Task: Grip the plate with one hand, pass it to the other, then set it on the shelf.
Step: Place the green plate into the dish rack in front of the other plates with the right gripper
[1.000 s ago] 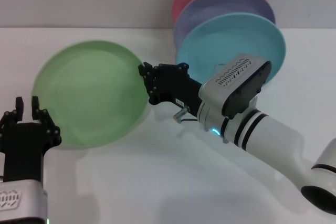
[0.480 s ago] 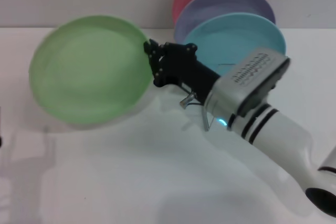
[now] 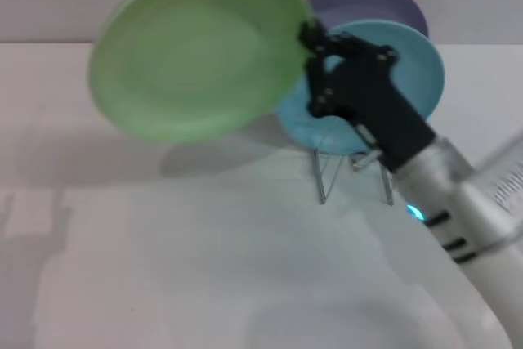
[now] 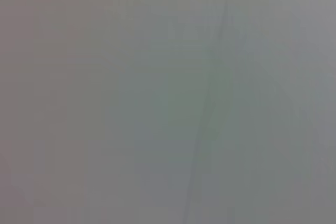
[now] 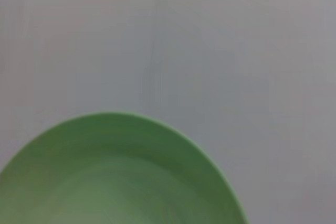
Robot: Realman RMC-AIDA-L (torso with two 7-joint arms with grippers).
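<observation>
Green plate (image 3: pixel 200 51): round, light green, matte, shallow rim; held up off the table, tilted w/ face toward the camera, to the left of the rack. Right gripper (image 3: pixel 315 46) clamps its right edge. Wire shelf (image 3: pixel 351 171): thin silver loops, upright below the turquoise plate (image 3: pixel 409 67).

the plate (image 3: pixel 200 51) hangs above the table (image 3: pixel 204 267), held at its right edge by the right gripper (image 3: pixel 315 42), left of the shelf (image 3: pixel 353 171). three other plates (image 3: pixel 384 63) stand in the shelf, one behind another.
</observation>
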